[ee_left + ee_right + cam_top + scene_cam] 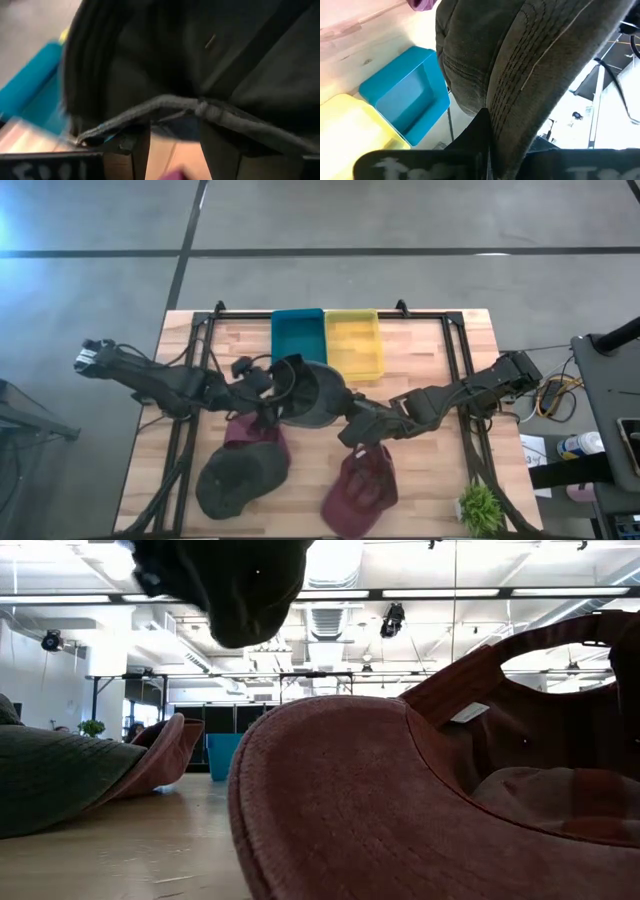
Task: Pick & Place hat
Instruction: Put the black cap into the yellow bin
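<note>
Dark grey cloth hangs in the air over the middle of the table (470, 340). It is the grey hat (318, 395), and only the right arm has it. It sits just in front of the two bins at the back edge, the blue bin (297, 340) and the yellow bin (354, 345), which stand side by side and touch.

The right gripper (352, 428) comes in from the right edge. Its jaws are pressed together on the brim, with the ridged cloth pinched between them, as the right wrist view shows. The left gripper (272, 378) comes in from the left edge. Its jaws stand apart, with an edge of the hat lying across them; in the left wrist view the cloth seam rests over both fingers (134, 150). They do not squeeze it yet.

The hat is between the two grippers, its long way running left to right across the table. The bins lie behind the hat, toward the back edge. The blue bin is nearer the left gripper and the yellow bin is nearer the right one. I think the next move is for the left gripper to take the hat and the right one to open and let it go.

Three more hats lie near the front edge: an olive hat (238, 478), a red hat (360, 485), and another red hat (252, 436) partly under the left arm. A small plant (481, 506) stands in the front right corner.
</note>
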Available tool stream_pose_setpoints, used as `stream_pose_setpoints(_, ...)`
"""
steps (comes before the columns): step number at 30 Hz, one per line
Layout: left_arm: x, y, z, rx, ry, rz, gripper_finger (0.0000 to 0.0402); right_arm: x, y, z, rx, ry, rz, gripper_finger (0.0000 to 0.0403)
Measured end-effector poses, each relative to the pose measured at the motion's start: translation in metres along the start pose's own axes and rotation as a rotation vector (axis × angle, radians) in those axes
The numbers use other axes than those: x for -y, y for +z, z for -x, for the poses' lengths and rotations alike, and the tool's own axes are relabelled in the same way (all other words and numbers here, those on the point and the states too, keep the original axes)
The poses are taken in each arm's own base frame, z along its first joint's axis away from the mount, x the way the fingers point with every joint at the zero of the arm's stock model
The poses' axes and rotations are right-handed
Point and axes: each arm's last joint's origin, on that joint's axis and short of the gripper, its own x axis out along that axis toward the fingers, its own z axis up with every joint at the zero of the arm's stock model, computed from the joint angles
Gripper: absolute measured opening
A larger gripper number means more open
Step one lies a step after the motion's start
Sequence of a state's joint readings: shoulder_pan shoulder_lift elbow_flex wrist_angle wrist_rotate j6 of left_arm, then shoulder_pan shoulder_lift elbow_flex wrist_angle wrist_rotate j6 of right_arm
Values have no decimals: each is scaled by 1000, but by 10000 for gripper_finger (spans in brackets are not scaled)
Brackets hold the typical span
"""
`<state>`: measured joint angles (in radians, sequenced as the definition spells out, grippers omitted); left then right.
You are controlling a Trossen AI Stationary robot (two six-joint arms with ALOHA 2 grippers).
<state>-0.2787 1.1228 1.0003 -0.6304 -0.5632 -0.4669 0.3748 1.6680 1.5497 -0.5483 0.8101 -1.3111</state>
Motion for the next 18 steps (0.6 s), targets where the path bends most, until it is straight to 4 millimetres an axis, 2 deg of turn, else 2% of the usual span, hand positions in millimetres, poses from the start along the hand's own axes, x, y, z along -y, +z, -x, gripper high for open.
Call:
stream_pose_setpoints(3,9,13,0,70,-79,-48,158,0,0,0,0,1,-6,13)
stream_pose_setpoints(8,18,22,-5,62,-114,-99,158,-3,2,-5,28,24,-22,13)
stream_pose_setpoints(15,40,32,-26,39,-181,-187,158,-10,9,-27,65,63,9,13)
stream_pose_setpoints(18,45,31,-33,-4,-208,-204,158,-9,11,-29,81,45,22,13)
